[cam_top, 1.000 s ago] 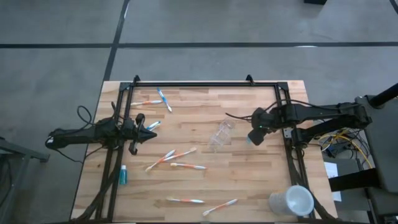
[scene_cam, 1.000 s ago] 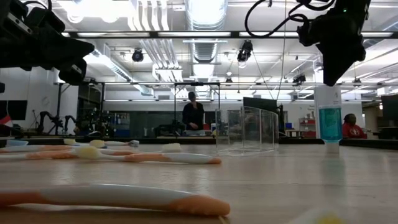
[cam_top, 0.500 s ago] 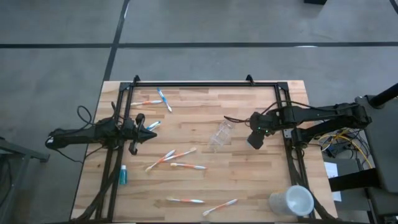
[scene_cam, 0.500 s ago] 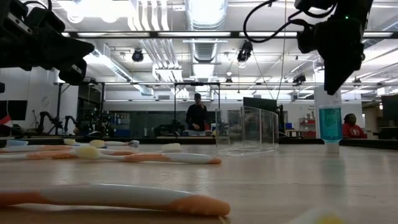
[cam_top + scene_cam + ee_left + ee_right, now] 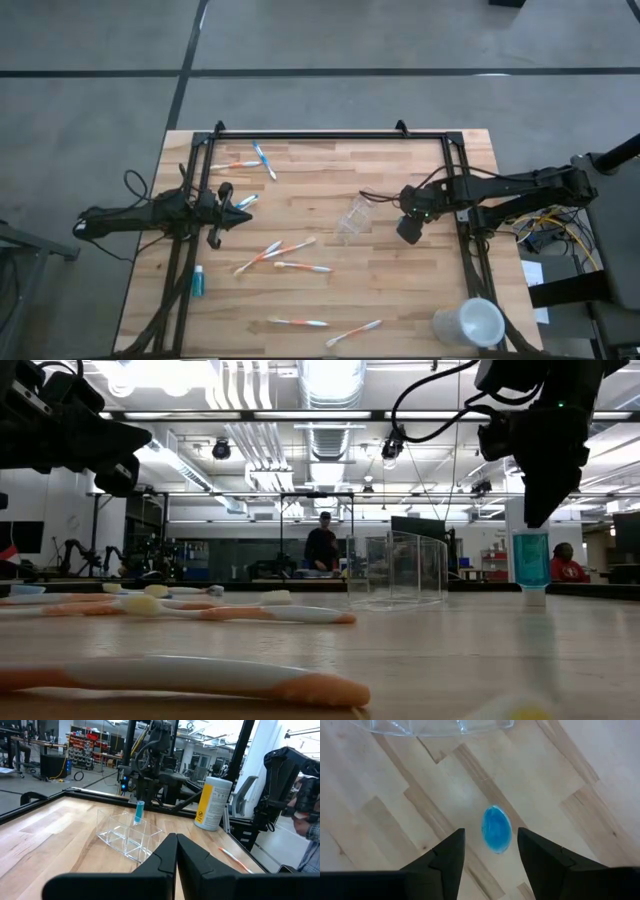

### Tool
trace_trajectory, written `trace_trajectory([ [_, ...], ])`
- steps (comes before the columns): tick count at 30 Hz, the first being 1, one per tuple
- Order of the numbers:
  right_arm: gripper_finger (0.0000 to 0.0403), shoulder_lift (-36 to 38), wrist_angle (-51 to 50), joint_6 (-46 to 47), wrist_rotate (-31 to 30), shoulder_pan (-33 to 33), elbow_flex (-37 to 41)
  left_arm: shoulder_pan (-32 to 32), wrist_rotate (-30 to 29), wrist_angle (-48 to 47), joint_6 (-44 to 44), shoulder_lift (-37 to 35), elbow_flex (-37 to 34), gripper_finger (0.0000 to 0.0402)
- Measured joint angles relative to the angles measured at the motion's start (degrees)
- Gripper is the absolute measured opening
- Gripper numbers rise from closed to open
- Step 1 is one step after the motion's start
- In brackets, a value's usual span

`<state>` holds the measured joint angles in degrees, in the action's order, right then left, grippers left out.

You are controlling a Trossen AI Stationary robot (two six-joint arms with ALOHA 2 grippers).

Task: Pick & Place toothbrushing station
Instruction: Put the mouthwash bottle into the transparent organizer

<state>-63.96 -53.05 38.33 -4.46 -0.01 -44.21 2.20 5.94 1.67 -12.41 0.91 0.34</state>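
right fingers (image 5: pixel 489 857): spread apart and gripping nothing, pointing straight down at the table (image 5: pixel 330 300), so the blue tube shows in the gap between the two tips.
tube (image 5: pixel 496 829): stands upright on its cap below the right fingers, apart from them; in the low view the fingers (image 5: pixel 541 500) hang just above its top (image 5: pixel 531 565). Standing free like this suggests it is either just set down or lined up for a top grasp; which, I cannot tell.
clear cup (image 5: pixel 355 216): on the table just beyond the right fingertips, toward the left arm; from the left wrist it looks like a clear divided holder (image 5: pixel 128 833). Its place next to the tube fits it being the station's holder.
left fingers (image 5: pixel 176 851): pressed together with nothing between them, held above the table, well apart from the cup; this arm waits at the left edge (image 5: pixel 215 214).
toothbrushes: scattered flat, none near the right fingers; one just beyond the left fingers, two (image 5: pixel 250 160) at the far edge, two (image 5: pixel 325 328) at the near edge. Lying loose, they look not yet gathered.
second tube (image 5: pixel 197 281): flat, beside the left arm.
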Motion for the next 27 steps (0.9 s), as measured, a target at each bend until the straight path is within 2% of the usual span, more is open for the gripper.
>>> trace_trajectory([
  [13,0.0171,0.01,5.97,0.22,-0.02,0.00,4.55,0.00,0.01,0.00,0.00,-0.02,0.00,0.0012],
  [27,0.0116,0.00,7.86,0.79,-0.16,0.00,5.62,0.04,0.00,0.00,0.00,0.00,0.00,0.0012],
])
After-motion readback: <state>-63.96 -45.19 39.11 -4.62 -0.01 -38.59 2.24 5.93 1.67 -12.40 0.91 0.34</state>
